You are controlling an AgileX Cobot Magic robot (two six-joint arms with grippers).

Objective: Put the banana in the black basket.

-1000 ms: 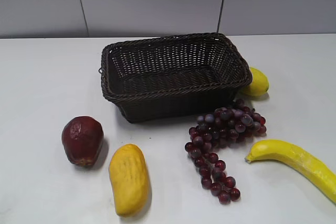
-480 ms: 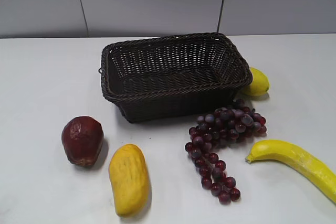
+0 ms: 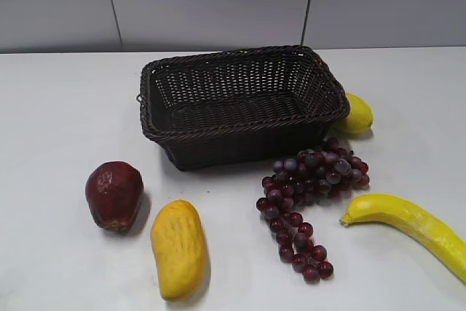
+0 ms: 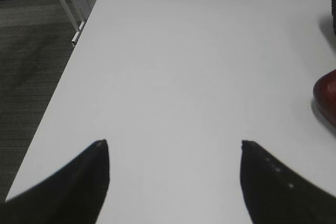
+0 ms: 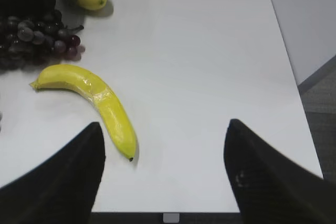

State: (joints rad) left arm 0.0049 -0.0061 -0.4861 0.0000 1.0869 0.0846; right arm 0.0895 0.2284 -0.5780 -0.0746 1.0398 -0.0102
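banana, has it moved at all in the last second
No. In the exterior view the banana lies in the same spot, its tip just right of the grapes and in front of the black basket, as it did a second ago.

Items counted on the white table: one black basket; one banana; one lemon; one bunch of dark red grapes; one plump yellow oblong fruit; one dark red fruit.
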